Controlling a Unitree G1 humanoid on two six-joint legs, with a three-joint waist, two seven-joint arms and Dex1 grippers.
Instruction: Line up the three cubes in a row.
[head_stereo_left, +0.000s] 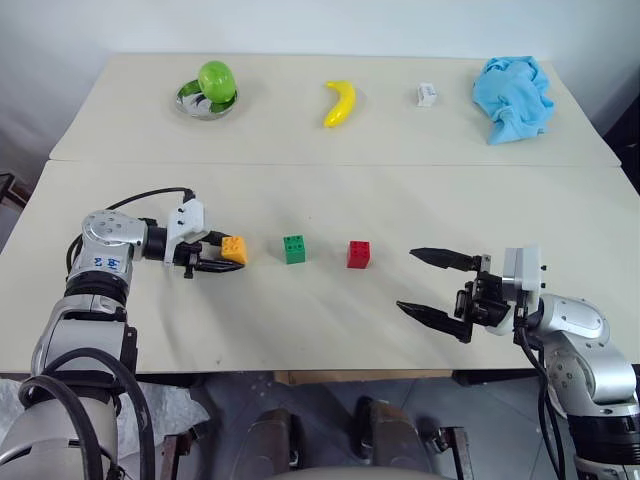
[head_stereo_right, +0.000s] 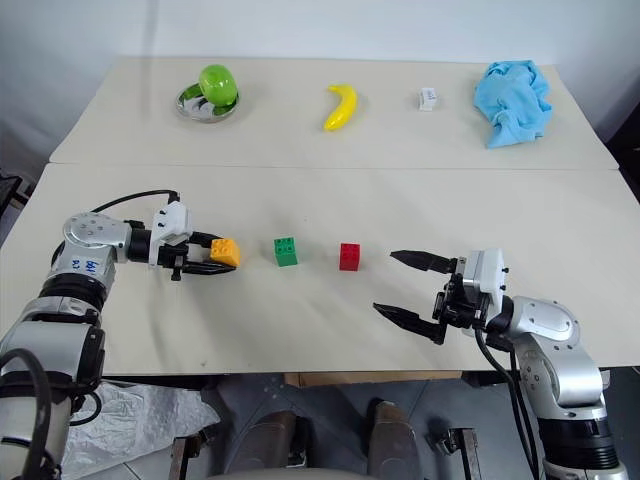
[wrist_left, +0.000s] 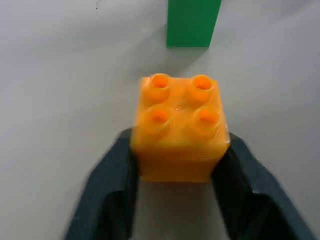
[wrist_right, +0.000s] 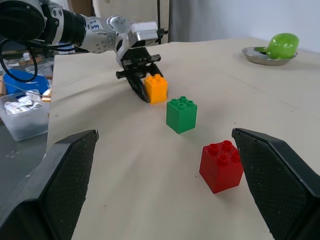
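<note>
Left pincer (head_stereo_left: 222, 258): black fingers stand either side of the orange-yellow studded plastic block (head_stereo_left: 234, 249), which sits between them on the pale counter (head_stereo_left: 320, 180). In the left wrist view the fingers (wrist_left: 112, 185) flank the block's lower sides; whether they press it or have just slackened I cannot tell. The block looks a little tilted in the head views, so it may not be fully seated.

From the orange-yellow block, the green studded plastic block (head_stereo_left: 294, 249) lies at 3 o'clock, near but apart, and the red studded plastic block (head_stereo_left: 358, 254) lies further along the same 3 o'clock line. Gaps look roughly even. Judgement: the orange-yellow block is being set here as the row's end piece, and the row is nearly done; what is left is a clean release without nudging it.

Right pincer (head_stereo_left: 432, 286): fingers spread wide, nothing between them, hovering over the counter at 3 o'clock of the red block, well apart. Likely parked clear so it does not disturb the row.

Far half of the counter, about 12 o'clock of the row: a green apple-like fruit (head_stereo_left: 216, 79) in a small metal dish (head_stereo_left: 190, 103), a yellow banana (head_stereo_left: 340, 102), a small white box (head_stereo_left: 426, 95), a crumpled light-blue cloth (head_stereo_left: 514, 98). All well apart from the blocks and no part of the job.
</note>
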